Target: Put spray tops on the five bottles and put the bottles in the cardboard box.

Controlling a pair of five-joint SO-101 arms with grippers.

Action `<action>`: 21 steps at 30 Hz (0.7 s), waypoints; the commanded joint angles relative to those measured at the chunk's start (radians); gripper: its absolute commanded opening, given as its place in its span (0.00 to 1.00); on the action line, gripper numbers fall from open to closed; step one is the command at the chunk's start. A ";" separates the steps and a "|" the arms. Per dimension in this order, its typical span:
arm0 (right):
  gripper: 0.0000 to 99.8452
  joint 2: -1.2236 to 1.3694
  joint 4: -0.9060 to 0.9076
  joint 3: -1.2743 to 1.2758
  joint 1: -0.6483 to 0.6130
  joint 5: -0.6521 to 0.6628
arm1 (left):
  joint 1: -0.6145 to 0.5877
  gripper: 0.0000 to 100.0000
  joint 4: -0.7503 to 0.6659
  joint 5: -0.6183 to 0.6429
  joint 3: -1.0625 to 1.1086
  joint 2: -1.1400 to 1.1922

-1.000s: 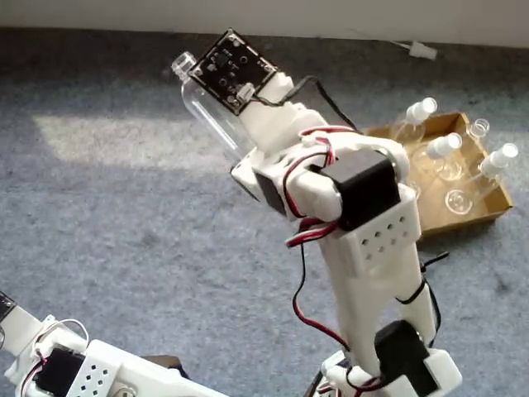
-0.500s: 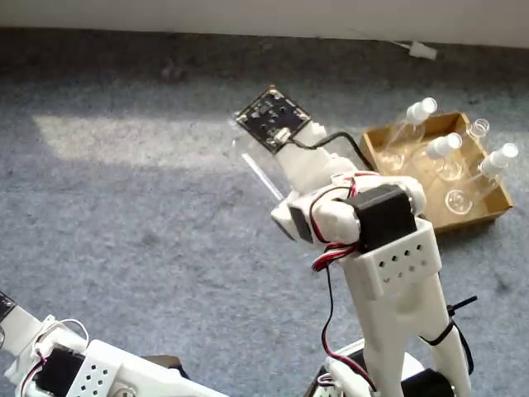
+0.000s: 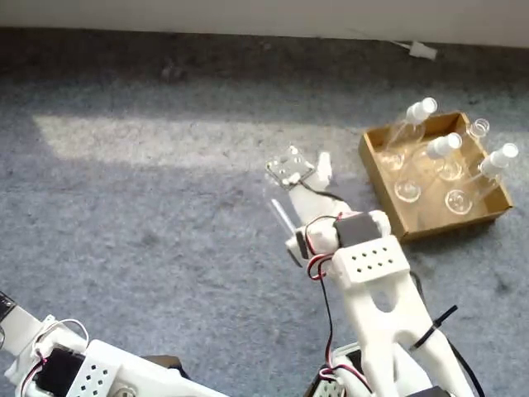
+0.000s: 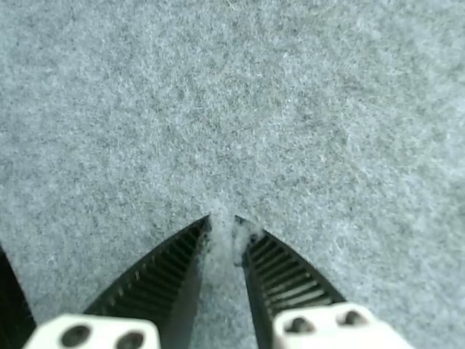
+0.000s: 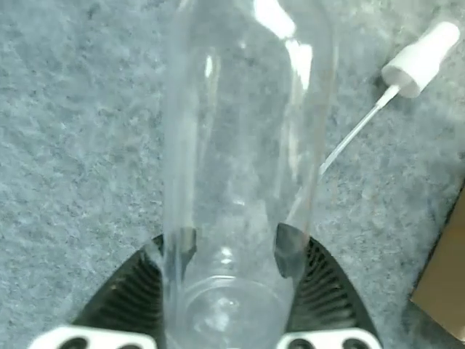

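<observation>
My right gripper [image 5: 232, 254] is shut on a clear, topless bottle [image 5: 243, 138], its black fingers [image 5: 171, 251] pressing both sides near the base. In the high view that gripper [image 3: 306, 234] sits low over the carpet just left of the cardboard box [image 3: 388, 211]. A loose white spray top [image 5: 423, 49] with a thin tube lies on the carpet beside the bottle. The box holds several clear bottles, three with white spray tops [image 3: 447, 143] and one with a bare neck [image 3: 478, 127]. My left gripper [image 4: 222, 222] is shut over bare carpet with nothing in it.
Grey carpet [image 3: 149, 207] covers the whole floor. The left arm's gripper end sits at the near left corner. A small white object [image 3: 422, 51] lies by the far wall. A corner of the box [image 5: 445, 287] shows beside the held bottle.
The right arm has swung down and to the right with the bottle, from high over the middle to low beside the box. The left arm has not moved.
</observation>
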 commanded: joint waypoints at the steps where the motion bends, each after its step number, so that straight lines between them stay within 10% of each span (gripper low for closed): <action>1: 0.04 -0.036 -0.101 0.091 0.018 -0.003 | -0.015 0.00 0.006 -0.009 0.021 -0.005; 21: 0.13 -0.033 -0.133 0.331 0.015 0.054 | -0.015 0.00 0.006 -0.009 0.021 -0.005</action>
